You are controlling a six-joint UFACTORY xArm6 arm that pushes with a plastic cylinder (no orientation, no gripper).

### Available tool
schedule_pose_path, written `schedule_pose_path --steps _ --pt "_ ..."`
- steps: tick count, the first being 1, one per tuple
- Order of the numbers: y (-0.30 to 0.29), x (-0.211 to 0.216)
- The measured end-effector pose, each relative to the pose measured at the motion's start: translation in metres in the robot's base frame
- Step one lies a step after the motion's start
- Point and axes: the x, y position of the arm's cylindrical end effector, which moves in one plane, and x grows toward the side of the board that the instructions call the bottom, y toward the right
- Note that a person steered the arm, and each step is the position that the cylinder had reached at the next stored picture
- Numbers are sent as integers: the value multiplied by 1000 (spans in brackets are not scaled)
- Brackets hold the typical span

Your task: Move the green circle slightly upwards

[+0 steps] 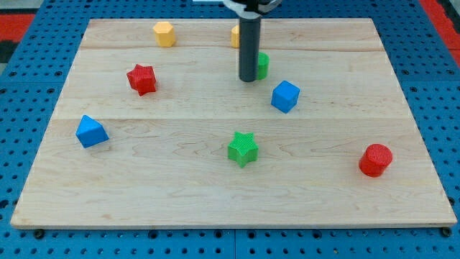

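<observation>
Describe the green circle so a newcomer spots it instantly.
Start at the wooden board, top centre, where my tip comes down. The green circle sits just to the view's right of it, half hidden. Unlike the green star lower down, it's round.

The green circle (263, 65) is lying flat on the wooden board, in the upper middle of the view. It is showing as a short green cylinder, and the rod is hiding its left part. It is sitting directly to the view's right of my tip (248, 79), touching or almost touching the rod, with its centre slightly above the tip's end.
</observation>
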Motion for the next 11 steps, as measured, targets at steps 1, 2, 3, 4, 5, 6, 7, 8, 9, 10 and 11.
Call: schedule_pose_path --steps 1,2,3,4,5,6,7,8,9,10,11 --pt "17 -13" --pt "24 -25" --pt "24 -27" --pt "27 -17" --pt "43 -16" --pt "61 -17" --pt "64 -24" --pt "64 -33" --pt "64 -35" --pt "60 -29" --pt "50 -21"
